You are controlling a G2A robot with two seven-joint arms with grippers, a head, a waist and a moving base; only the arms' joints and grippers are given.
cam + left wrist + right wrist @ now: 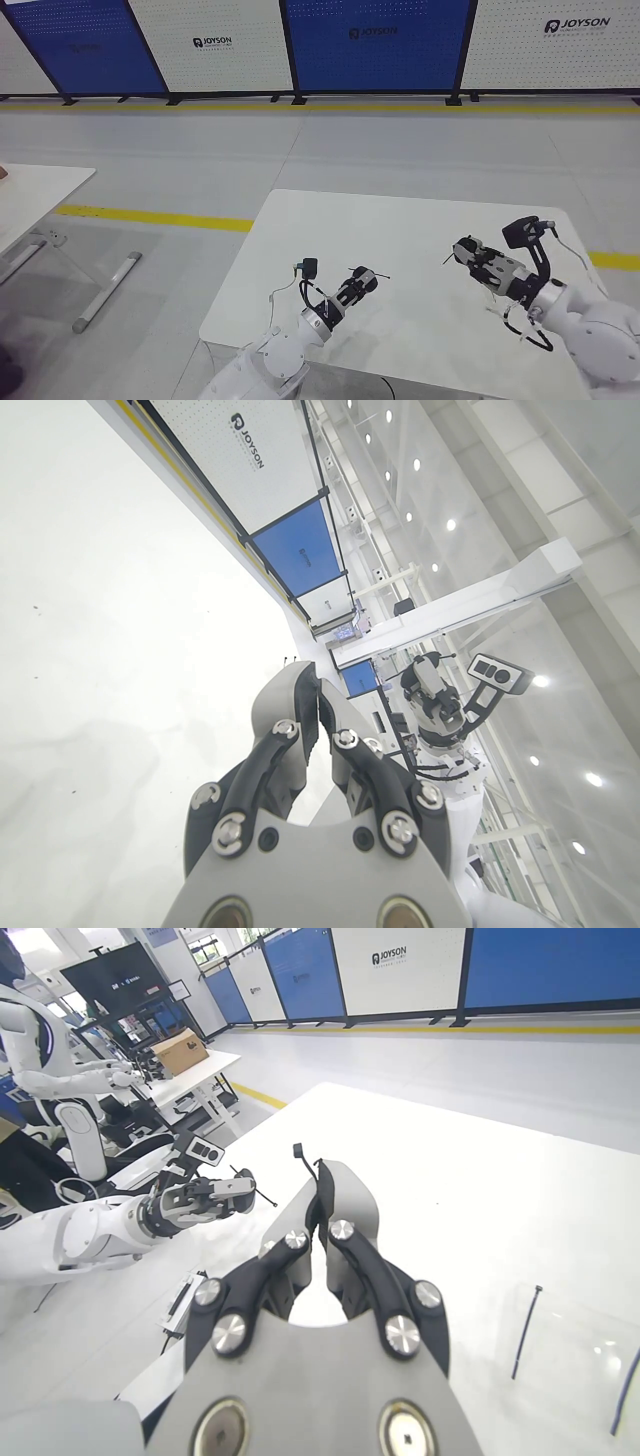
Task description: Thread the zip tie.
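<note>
Zip tie | pinched in right tool; left tool pinches second tie

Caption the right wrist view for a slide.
Right gripper shut on a zip tie; left gripper holds a second zip tie.

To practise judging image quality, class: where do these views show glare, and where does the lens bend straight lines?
Left wrist view: glare washes out the table, ceiling lamps flare, the partitions curve at their edges. Right wrist view: the partitions fan outward; the clear tray glints. Top view: even light, lines nearly straight.
</note>
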